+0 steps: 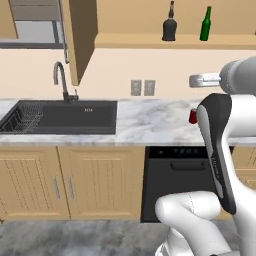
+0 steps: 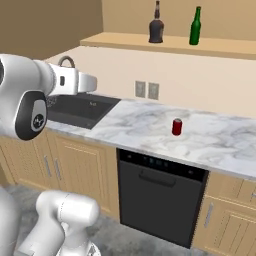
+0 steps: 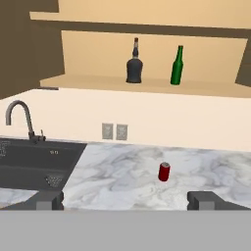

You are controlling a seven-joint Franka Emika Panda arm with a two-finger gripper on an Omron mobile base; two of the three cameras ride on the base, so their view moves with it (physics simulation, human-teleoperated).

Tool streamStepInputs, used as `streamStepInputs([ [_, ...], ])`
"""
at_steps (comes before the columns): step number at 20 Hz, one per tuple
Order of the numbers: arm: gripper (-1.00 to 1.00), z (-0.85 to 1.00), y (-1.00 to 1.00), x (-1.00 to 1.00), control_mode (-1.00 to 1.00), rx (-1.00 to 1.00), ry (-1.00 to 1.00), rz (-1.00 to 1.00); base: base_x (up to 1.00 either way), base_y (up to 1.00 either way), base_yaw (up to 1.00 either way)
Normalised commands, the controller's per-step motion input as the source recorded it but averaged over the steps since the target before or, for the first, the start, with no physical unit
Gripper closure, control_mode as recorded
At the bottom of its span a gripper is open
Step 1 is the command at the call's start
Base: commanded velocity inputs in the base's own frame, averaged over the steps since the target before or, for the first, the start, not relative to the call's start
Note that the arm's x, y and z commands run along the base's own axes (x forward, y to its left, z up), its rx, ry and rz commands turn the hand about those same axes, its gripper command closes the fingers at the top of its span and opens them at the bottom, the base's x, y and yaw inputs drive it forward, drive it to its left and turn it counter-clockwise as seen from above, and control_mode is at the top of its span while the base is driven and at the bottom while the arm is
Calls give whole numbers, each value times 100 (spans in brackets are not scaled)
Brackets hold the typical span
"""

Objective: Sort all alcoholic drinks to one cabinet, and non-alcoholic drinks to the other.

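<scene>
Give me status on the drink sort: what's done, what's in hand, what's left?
Done, by the look of it: the black bottle and the green bottle stand side by side on the bottom shelf of the open cabinet. In hand: nothing; the gripper is open and empty, facing the counter. Left: the red can stands upright on the counter, not yet put away. I can't see the white carton.
</scene>
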Motion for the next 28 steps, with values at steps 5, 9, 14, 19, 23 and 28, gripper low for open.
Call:
streamStepInputs([
  [5, -100, 0, 0, 0, 100, 0, 0, 0, 24, -38, -12],
  [9, -100, 0, 0, 0, 100, 0, 0, 0, 33, -33, -11],
  [14, -100, 0, 0, 0, 100, 0, 0, 0, 42, -22, -9],
  [19, -100, 0, 0, 0, 100, 0, 0, 0, 40, -20, -9],
  [23, -100, 0, 0, 0, 100, 0, 0, 0, 36, -20, -9],
  [28, -100, 0, 0, 0, 100, 0, 0, 0, 36, -20, -9],
])
